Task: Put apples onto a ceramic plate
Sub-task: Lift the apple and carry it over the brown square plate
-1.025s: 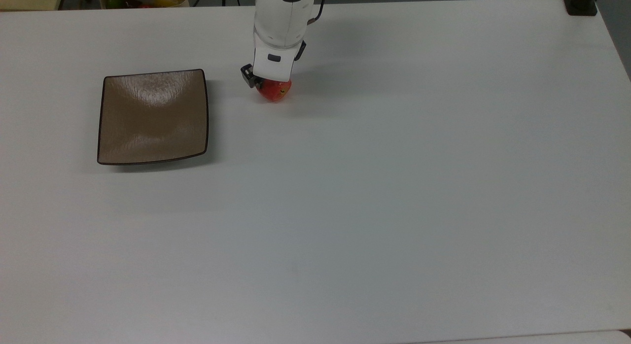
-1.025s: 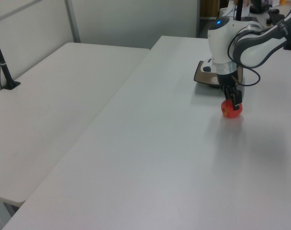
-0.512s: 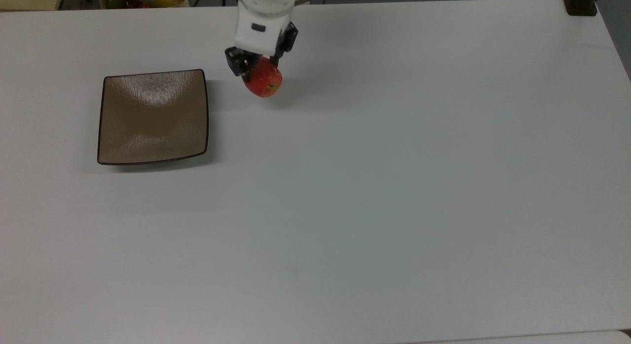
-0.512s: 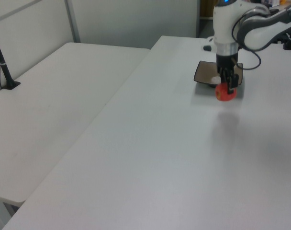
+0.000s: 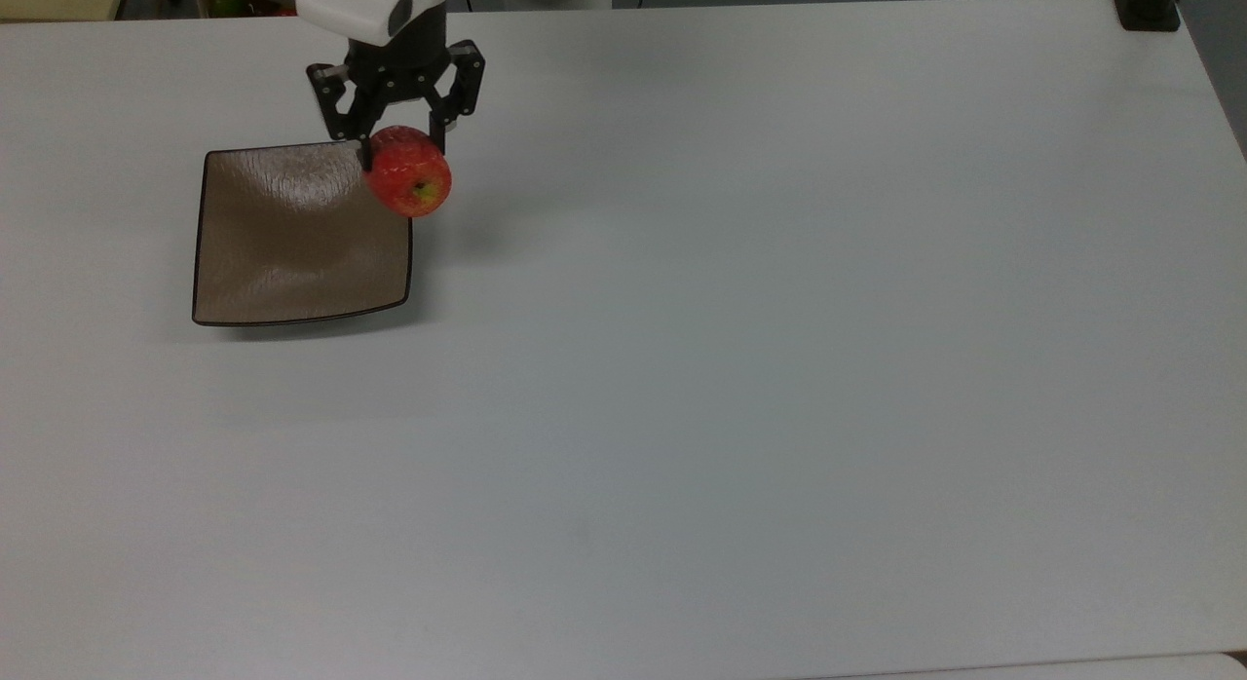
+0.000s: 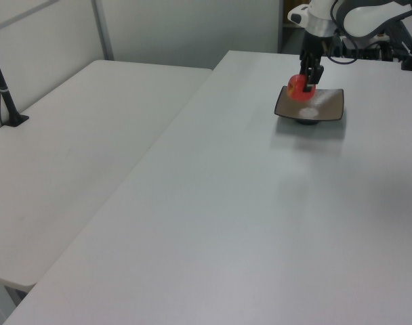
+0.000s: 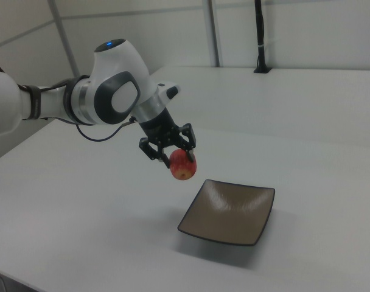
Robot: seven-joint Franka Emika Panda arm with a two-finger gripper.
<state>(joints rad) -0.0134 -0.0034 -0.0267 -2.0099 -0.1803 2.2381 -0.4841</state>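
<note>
Aloft, red apple with yellow-green patch, pincer clamped on it, glossy brown plate beneath

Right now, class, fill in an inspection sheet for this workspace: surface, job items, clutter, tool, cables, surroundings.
Surface: white table, bare apart from the plate.
Job's things: red apple held in the air by the plate's edge; square brown plate flat on the table, nothing in it.
Clutter: nothing seen on the table.
Tool: tool shut on the apple, raised above the table.
Cables: a dark cable looping along the arm.
Surroundings: a second white table alongside; a black post at the table's far edge in the right view.
</note>
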